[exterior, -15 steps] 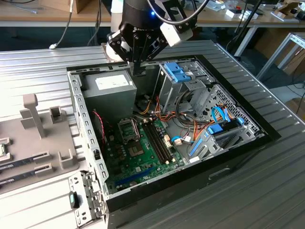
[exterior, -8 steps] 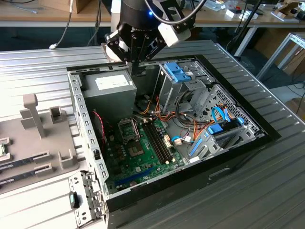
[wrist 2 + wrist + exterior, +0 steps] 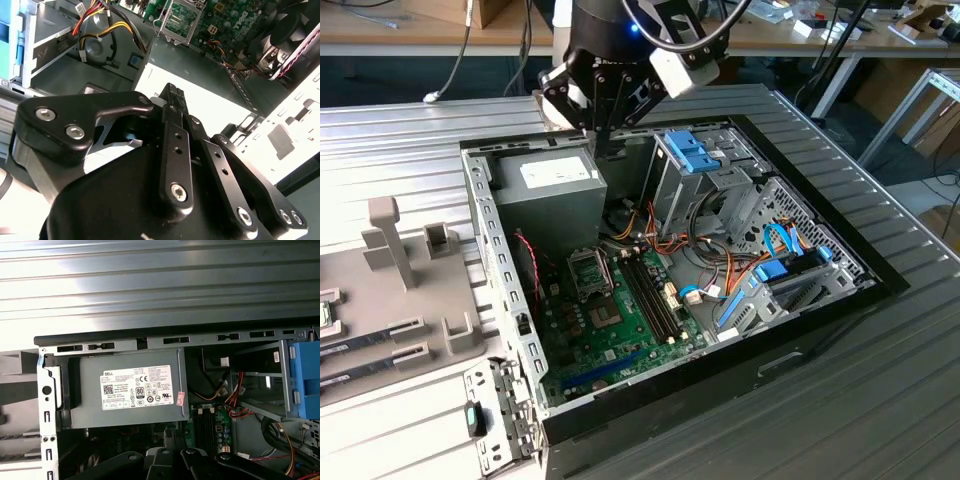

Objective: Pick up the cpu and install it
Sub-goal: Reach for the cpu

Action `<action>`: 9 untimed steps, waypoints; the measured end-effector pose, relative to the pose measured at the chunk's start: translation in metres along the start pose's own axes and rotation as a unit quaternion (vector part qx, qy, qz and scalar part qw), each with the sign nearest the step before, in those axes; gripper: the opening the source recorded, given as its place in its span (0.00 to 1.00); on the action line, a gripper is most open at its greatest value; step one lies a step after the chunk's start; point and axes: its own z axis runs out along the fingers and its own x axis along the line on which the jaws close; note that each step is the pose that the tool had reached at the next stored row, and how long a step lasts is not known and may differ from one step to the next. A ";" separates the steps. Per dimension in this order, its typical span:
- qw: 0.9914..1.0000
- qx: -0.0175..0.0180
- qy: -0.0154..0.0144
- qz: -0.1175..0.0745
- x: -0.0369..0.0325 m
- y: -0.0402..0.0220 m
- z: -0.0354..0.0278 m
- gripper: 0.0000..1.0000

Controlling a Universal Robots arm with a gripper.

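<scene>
In the exterior view the gripper (image 3: 604,148) hangs at the upper middle of the frame, over the far end of the open computer case (image 3: 506,300) and just above the grey power supply (image 3: 545,188). In the second wrist view its black fingers (image 3: 173,125) run up the middle of the frame and meet at the tips, pressed together with nothing visible between them. The motherboard (image 3: 595,325) lies lower in the case, its socket frame (image 3: 588,272) near the centre of the exterior view, well apart from the gripper. At the far left edge, on the grey fixture (image 3: 410,300), sits a small pale square with a greenish rim that looks like the cpu (image 3: 324,312), cut by the frame.
</scene>
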 end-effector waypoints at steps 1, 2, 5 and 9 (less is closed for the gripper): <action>1.000 0.000 0.000 0.000 0.0005 0.0000 0.0000 0.11; 1.000 0.000 0.000 0.000 0.0006 -0.0001 0.0000 0.11; 1.000 0.000 0.000 0.000 0.0008 -0.0001 0.0000 0.11; 1.000 0.000 0.000 0.000 0.0009 -0.0001 -0.0001 0.11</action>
